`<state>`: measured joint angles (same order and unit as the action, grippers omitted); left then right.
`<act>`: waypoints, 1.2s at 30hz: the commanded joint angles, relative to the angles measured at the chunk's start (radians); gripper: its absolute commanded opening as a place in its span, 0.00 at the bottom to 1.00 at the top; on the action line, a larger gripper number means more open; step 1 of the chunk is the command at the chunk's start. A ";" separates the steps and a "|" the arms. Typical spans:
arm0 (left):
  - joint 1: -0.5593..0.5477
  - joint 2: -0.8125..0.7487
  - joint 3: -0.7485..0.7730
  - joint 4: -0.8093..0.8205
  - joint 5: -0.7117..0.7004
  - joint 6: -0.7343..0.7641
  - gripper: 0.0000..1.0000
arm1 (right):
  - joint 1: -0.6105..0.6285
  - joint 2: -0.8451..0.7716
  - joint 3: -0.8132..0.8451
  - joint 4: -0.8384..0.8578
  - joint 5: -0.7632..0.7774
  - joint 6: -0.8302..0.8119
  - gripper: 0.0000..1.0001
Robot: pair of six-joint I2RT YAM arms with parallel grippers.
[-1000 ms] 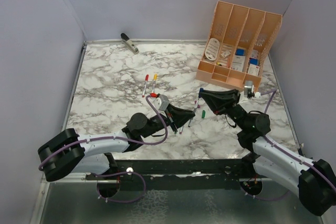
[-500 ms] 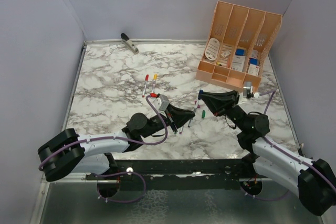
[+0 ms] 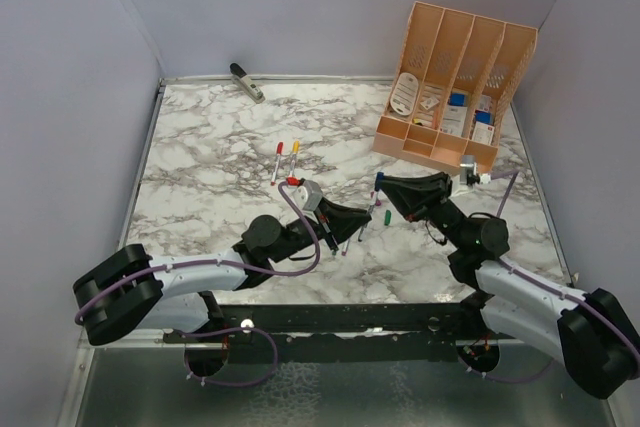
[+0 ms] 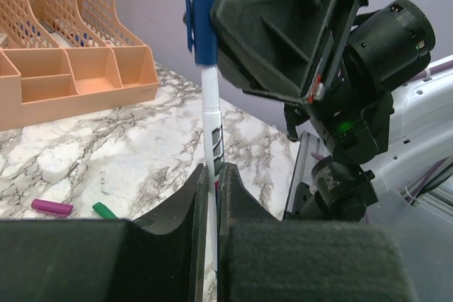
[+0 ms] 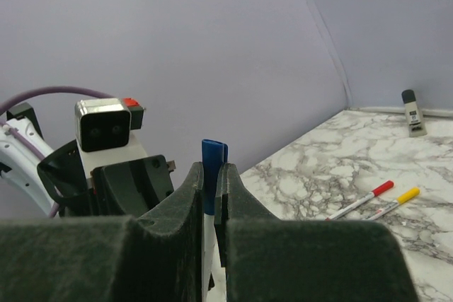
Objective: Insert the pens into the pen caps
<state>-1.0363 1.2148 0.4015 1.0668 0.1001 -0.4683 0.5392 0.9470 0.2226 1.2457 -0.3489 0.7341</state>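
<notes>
My left gripper [image 3: 362, 217] is shut on a white pen [image 4: 212, 136] and holds it upright above the table. A blue cap [image 4: 202, 15] sits on the pen's upper end. My right gripper [image 3: 381, 185] is shut on that blue cap [image 5: 213, 164], with the white pen shaft just below it. A green cap [image 3: 387, 218] and a purple cap [image 4: 52, 207] lie on the marble beside the grippers. A red-capped pen [image 3: 277, 161] and a yellow-capped pen [image 3: 293, 156] lie side by side further back. Two more pens [image 3: 335, 237] lie under my left wrist.
An orange mesh desk organiser [image 3: 455, 87] stands at the back right, close behind my right arm. A grey tube with a black cap lies at the back left by the wall. Grey walls enclose the marble table [image 3: 210, 147].
My right gripper has moved a little left towards my left gripper, with the blue cap in it. My left gripper has barely moved.
</notes>
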 commanded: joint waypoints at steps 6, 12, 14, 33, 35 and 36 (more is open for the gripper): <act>-0.001 0.003 0.026 0.091 -0.042 0.021 0.00 | 0.020 0.030 -0.007 0.005 -0.081 0.014 0.01; -0.001 -0.026 0.021 0.092 -0.070 0.047 0.00 | 0.031 0.030 0.000 -0.034 -0.097 0.002 0.01; -0.001 -0.033 0.025 0.092 -0.075 0.059 0.00 | 0.035 0.041 0.004 -0.043 -0.106 0.001 0.01; -0.001 -0.076 0.060 0.140 -0.115 0.149 0.00 | 0.113 0.057 0.006 -0.151 -0.096 -0.079 0.01; 0.000 -0.091 0.049 0.164 -0.123 0.156 0.00 | 0.120 0.054 -0.002 -0.167 -0.080 -0.091 0.01; -0.001 -0.099 0.045 0.173 -0.129 0.161 0.00 | 0.123 0.052 -0.007 -0.173 -0.074 -0.094 0.01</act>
<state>-1.0412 1.1843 0.4019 1.0672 0.0422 -0.3523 0.6270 0.9928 0.2420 1.2221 -0.3779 0.6750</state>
